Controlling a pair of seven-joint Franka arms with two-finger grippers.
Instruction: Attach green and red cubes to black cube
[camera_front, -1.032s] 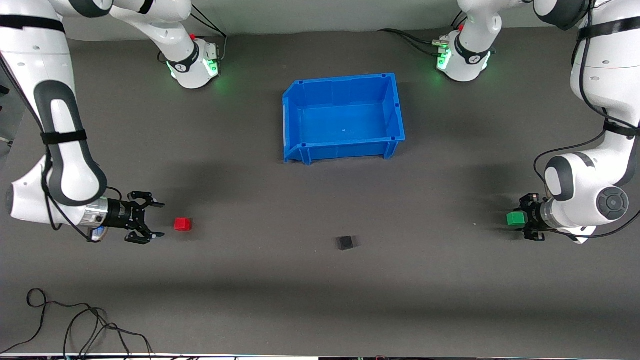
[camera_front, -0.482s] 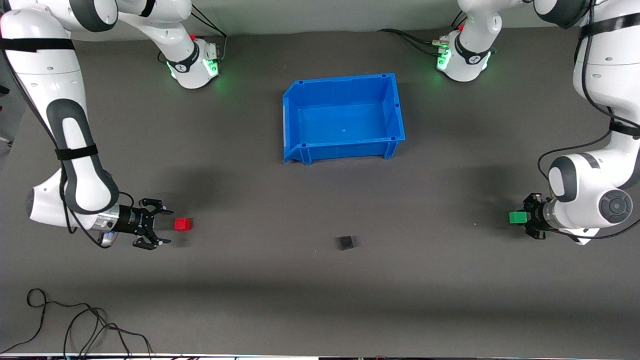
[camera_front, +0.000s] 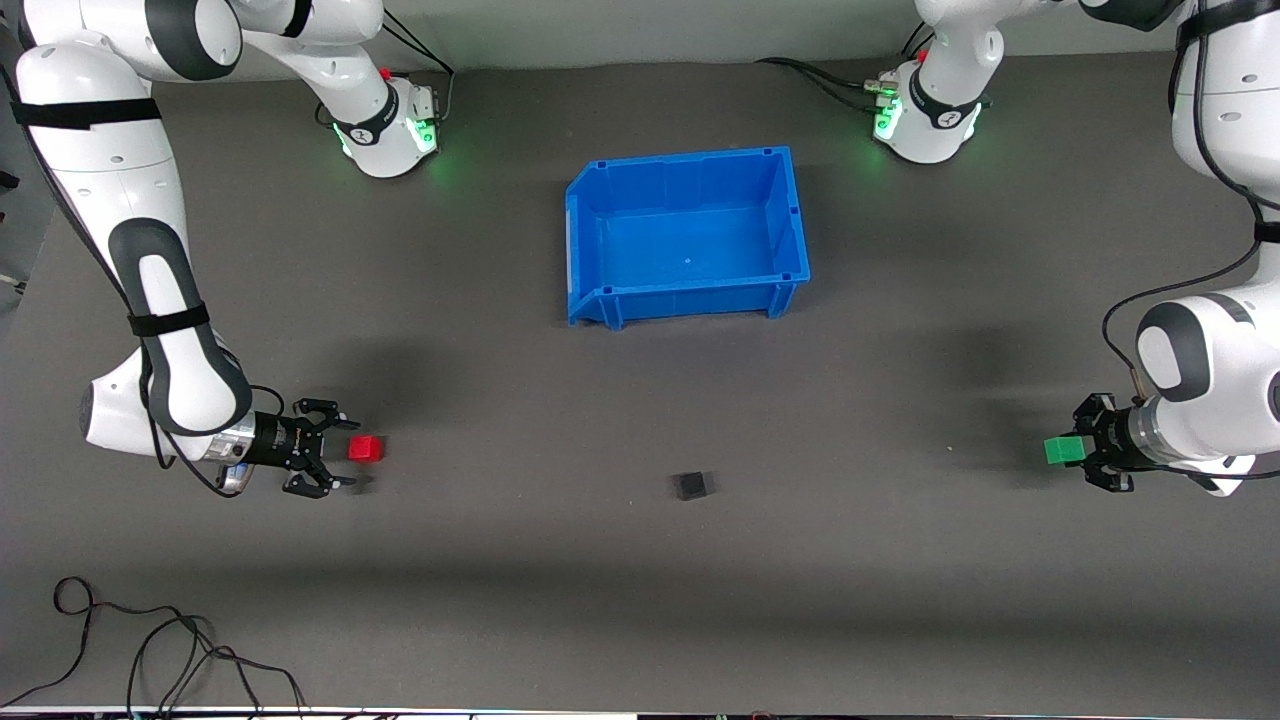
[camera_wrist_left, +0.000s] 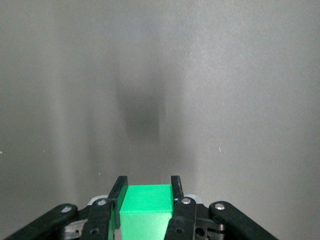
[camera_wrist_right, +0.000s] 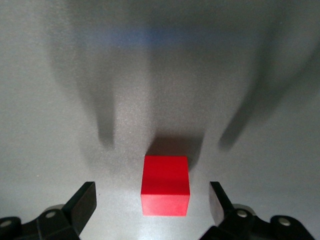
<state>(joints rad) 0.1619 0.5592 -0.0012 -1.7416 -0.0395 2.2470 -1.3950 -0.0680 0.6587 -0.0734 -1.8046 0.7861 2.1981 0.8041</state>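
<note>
The red cube (camera_front: 366, 448) lies on the grey mat toward the right arm's end of the table. My right gripper (camera_front: 340, 456) is open just beside it, low over the mat; in the right wrist view the red cube (camera_wrist_right: 165, 185) lies just ahead of the gap between the spread fingers (camera_wrist_right: 82, 202). My left gripper (camera_front: 1082, 452) is shut on the green cube (camera_front: 1061, 450) above the mat at the left arm's end; in the left wrist view the green cube (camera_wrist_left: 145, 209) is clamped between both fingers. The black cube (camera_front: 691, 485) lies on the mat between the two arms, nearer the camera than the bin.
An empty blue bin (camera_front: 585, 240) stands at the middle of the table toward the robots' bases. Loose black cables (camera_front: 150, 650) lie near the front edge at the right arm's end.
My right gripper has moved toward the red cube until its open fingers reach it. My left gripper has drawn the green cube a little toward its own end of the table.
</note>
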